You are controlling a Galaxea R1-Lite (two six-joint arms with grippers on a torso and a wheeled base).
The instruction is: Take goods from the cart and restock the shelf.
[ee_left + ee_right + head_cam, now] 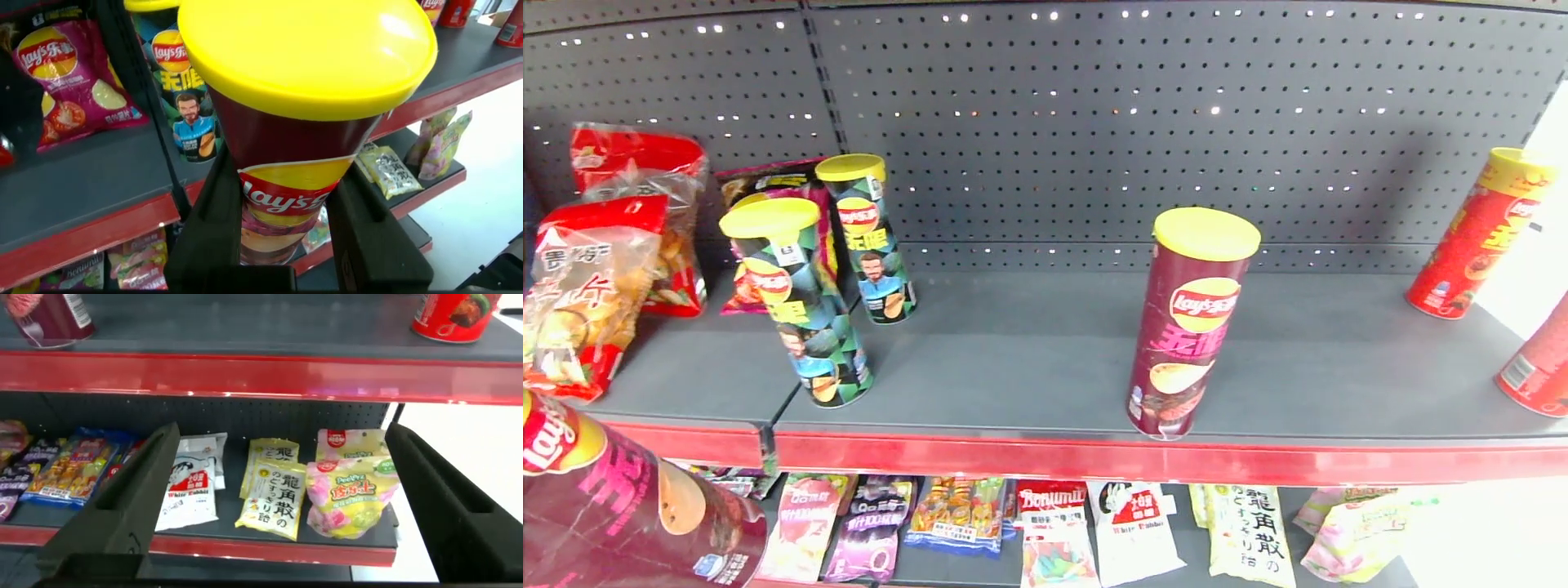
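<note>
My left gripper [286,241] is shut on a maroon chips can [302,98] with a yellow lid, its fingers [211,220] clamping the can's body. The same can [621,506] lies tilted at the bottom left of the head view, below the shelf's [1029,351] front edge. Another maroon can [1188,327] stands upright near the front of the grey shelf, right of centre. My right gripper [278,514] is open with nothing between its fingers, level with the lower shelf and facing the snack packets [274,498].
Two green-patterned cans [800,310] [870,237] and red snack bags [588,294] stand at the shelf's left. Red cans [1474,237] [1535,367] stand at the right. Bare shelf lies between the green cans and the maroon can. A red lip [1094,457] edges the shelf.
</note>
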